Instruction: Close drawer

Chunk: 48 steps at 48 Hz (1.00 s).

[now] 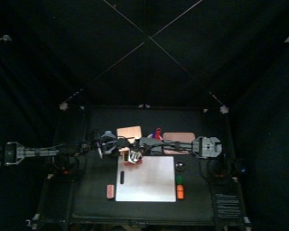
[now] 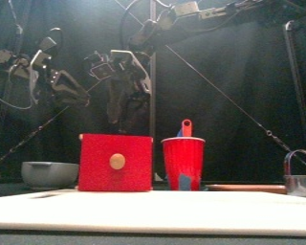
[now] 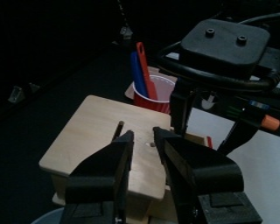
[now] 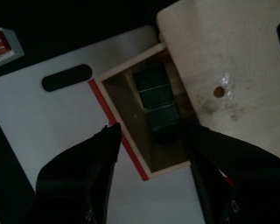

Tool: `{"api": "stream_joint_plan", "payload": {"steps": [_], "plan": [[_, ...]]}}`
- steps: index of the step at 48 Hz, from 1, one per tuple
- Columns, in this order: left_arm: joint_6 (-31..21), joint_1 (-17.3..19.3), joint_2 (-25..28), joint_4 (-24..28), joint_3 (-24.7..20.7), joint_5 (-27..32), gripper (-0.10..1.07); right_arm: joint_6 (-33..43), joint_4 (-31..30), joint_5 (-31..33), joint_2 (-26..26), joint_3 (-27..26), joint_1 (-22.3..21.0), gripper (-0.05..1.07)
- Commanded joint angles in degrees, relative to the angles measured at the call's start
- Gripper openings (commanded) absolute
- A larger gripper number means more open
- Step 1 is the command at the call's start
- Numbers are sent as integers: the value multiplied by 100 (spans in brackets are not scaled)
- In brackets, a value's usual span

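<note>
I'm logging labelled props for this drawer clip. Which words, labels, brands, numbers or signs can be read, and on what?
None can be read in any view.
Cabinet: plain wood top, no lettering.
Drawer: no label visible.
Red cup: no print visible.
White sheet: red and orange marks, too small to tell.

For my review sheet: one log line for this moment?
drawer: open | right gripper: open, above drawer | left gripper: open, over cabinet top

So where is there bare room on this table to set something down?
Bare: the middle and front of the large white sheet, forward of the pale open drawer. Crowded: the back strip, where the tan wooden cabinet, red plastic cup and both arms cluster.
</note>
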Motion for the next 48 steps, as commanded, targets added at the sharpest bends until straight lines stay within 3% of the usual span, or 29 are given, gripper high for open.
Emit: {"api": "stream_joint_plan", "payload": {"steps": [1, 18, 32, 48], "plan": [[9, 9, 0, 0, -62, -26, 69, -9, 26, -220, -527, 176, -26, 87], [9, -26, 9, 18, -79, -26, 69, 26, 202, -1714, -1934, 2215, -62, 87], [18, -44, 0, 26, -149, -26, 69, 44, 149, -3665, -3190, 4043, -18, 86], [9, -229, 0, 18, -193, 53, 69, 158, 167, -4948, -4201, 5546, -18, 86]]}}
